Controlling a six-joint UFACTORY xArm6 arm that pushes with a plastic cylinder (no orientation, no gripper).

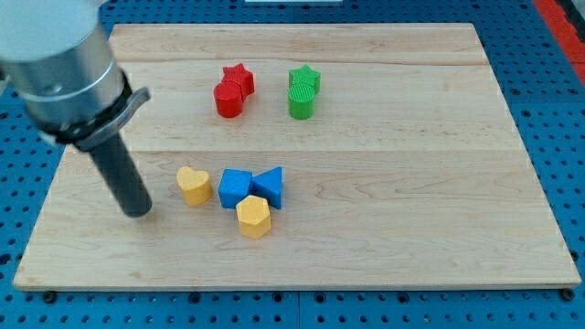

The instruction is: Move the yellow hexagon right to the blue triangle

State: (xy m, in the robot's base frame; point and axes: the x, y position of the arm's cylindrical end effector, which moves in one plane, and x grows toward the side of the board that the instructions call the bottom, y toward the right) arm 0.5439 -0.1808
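My tip [137, 213] rests on the pale wooden board [411, 247] at lower left, the dark rod leaning down from a grey housing in the upper left corner (no jaws here, just a bare rod). Just right sits a yellow heart-shaped block [193, 185], then a blue cube [234, 188] touching the blue triangle block [270, 185]. The yellow hexagon block [253, 217] lies below them, against both. A straight rightward sweep risks catching the heart first and scattering the blue pair. Red [233, 90] and green blocks [303, 91] wait at upper centre.
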